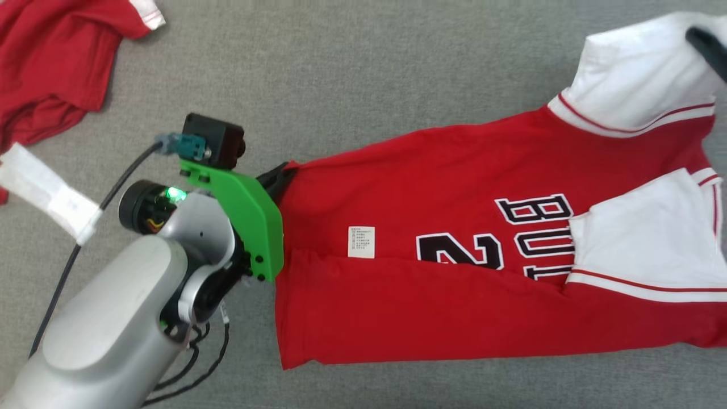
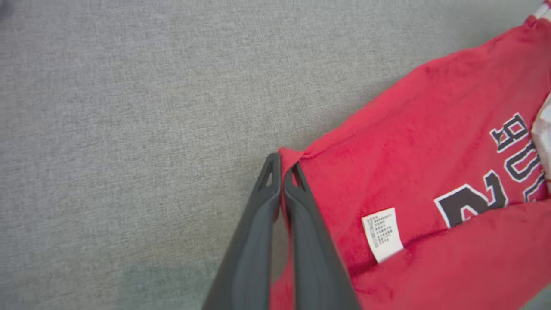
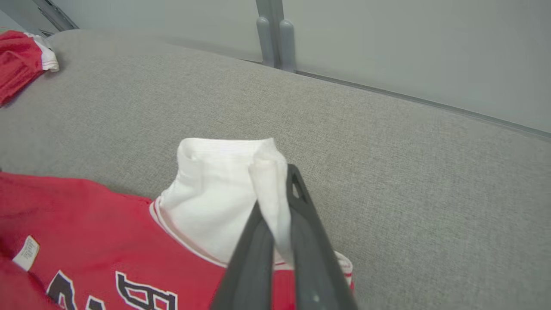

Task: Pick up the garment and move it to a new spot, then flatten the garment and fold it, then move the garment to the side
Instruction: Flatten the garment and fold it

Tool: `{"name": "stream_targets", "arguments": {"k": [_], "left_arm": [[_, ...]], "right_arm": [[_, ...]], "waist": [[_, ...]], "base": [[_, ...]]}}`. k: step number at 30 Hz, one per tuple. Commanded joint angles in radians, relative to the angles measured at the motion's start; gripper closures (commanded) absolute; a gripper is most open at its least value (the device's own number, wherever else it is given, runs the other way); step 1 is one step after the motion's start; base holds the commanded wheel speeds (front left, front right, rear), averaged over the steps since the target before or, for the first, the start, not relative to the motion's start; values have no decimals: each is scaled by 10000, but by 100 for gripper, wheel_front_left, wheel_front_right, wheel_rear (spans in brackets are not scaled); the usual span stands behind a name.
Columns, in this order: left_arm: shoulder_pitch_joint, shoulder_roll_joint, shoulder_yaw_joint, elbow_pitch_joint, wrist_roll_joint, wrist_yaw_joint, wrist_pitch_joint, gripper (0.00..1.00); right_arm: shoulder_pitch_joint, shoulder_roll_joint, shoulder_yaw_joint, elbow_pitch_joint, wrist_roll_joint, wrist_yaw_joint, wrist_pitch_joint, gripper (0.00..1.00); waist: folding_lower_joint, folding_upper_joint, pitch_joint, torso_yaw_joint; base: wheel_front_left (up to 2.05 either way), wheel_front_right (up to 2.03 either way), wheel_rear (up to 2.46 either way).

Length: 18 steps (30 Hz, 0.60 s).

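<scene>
The garment (image 1: 454,238) is a red jersey with white sleeves and black lettering, spread across the grey surface with its lower half folded over. My left gripper (image 2: 282,172) is shut on the red hem corner (image 1: 287,169) of the garment (image 2: 409,172), fabric pinched between its dark fingers. My right gripper (image 3: 275,185) is shut on the cuff of the white sleeve (image 3: 215,193), which is bunched up around the fingertips. In the head view one dark finger (image 1: 707,42) of that gripper lies on the far white sleeve (image 1: 636,79) at the top right.
A second red garment (image 1: 51,62) with white trim lies crumpled at the far left, also seen as a red heap (image 3: 19,60). A white strip (image 1: 48,193) wraps my left arm's cable. The grey surface ends at a pale wall with a grey post (image 3: 275,34).
</scene>
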<state>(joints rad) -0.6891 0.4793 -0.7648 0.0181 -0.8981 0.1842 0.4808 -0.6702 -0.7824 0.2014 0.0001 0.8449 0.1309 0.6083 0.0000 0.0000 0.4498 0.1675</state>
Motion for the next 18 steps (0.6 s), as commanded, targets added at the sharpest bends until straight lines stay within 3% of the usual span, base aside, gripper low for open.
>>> {"name": "stream_targets", "arguments": {"k": [1, 4, 11, 18], "left_arm": [[333, 180, 32, -278, 82, 163, -97, 100], [877, 393, 52, -975, 80, 412, -286, 100], [2087, 654, 182, -1710, -83, 886, -861, 100], [2660, 799, 330, -1957, 26, 960, -1434, 100]], "right_arm": [[545, -59, -106, -227, 165, -4, -229, 100], [1675, -144, -353, -736, 384, -4, -722, 100], [3882, 385, -1052, -1323, 558, -2, -1938, 100], [5307, 867, -1652, -1679, 532, -2, -2693, 100]], "waist": [[0, 0, -605, -475], [0, 0, -791, -646], [0, 0, -991, -928], [0, 0, -1230, -988]], "base": [[0, 0, 0], [0, 0, 0], [0, 0, 0], [0, 0, 0]]}}
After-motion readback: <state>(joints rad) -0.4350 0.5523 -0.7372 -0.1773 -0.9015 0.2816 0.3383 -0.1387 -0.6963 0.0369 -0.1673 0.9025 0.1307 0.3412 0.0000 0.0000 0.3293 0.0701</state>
